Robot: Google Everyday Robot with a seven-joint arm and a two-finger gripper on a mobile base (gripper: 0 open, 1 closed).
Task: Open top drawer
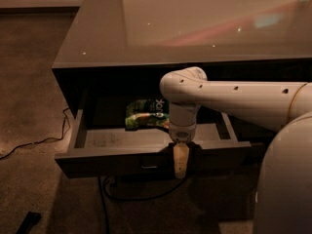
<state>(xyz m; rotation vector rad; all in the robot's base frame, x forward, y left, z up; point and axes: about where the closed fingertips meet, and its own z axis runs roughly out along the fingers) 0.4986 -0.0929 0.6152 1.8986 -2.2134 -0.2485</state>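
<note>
The top drawer stands pulled out from under the counter, its grey tray-like inside showing. Its small metal pull sits on the dark front, near the middle. My gripper hangs down from the white arm over the drawer's front edge, just right of the pull. A green snack bag lies at the back of the drawer, to the left of my wrist.
The glossy grey counter top overhangs the drawer. A black cable runs over the carpet at the left and another loops under the drawer. A small dark object lies on the floor at the bottom left. My white base fills the right.
</note>
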